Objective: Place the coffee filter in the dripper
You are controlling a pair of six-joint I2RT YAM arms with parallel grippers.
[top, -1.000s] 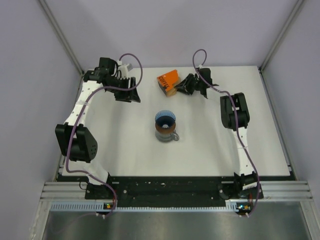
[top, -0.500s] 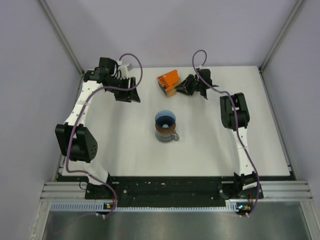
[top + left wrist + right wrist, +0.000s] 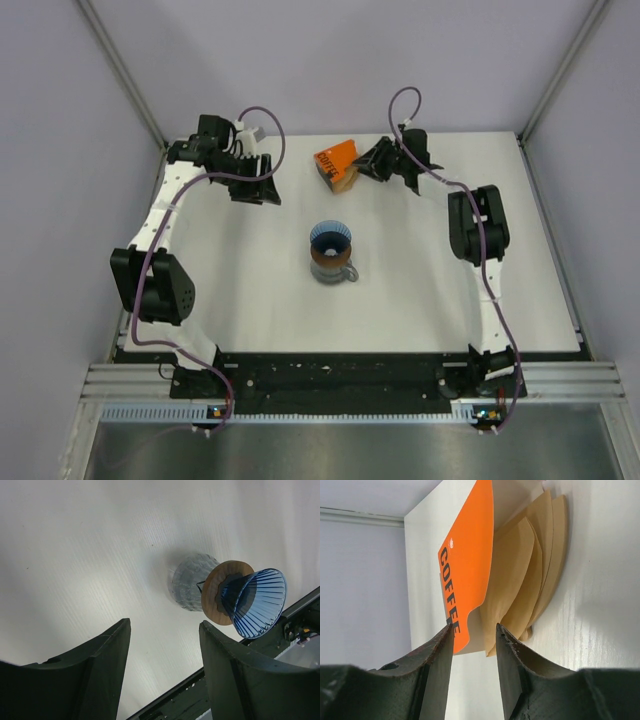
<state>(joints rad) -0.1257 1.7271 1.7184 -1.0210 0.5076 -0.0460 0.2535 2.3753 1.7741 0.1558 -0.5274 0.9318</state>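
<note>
The blue ribbed dripper (image 3: 329, 238) sits on a brown flat ring atop a grey clear pitcher at mid-table; it also shows in the left wrist view (image 3: 257, 602). Several tan coffee filters (image 3: 527, 577) stick out of an orange box (image 3: 466, 565), which lies at the back of the table (image 3: 336, 160). My right gripper (image 3: 474, 630) is open, its fingertips just short of the box and the filters' edges, holding nothing. My left gripper (image 3: 164, 625) is open and empty at the back left, well away from the dripper.
The white table (image 3: 250, 290) is bounded by grey walls and metal posts. A black rail (image 3: 340, 375) runs along the near edge by the arm bases. The pitcher (image 3: 192, 580) has a handle on its near right side.
My right gripper has risen slightly, staying close to the orange box. The left arm, dripper and box have not moved.
</note>
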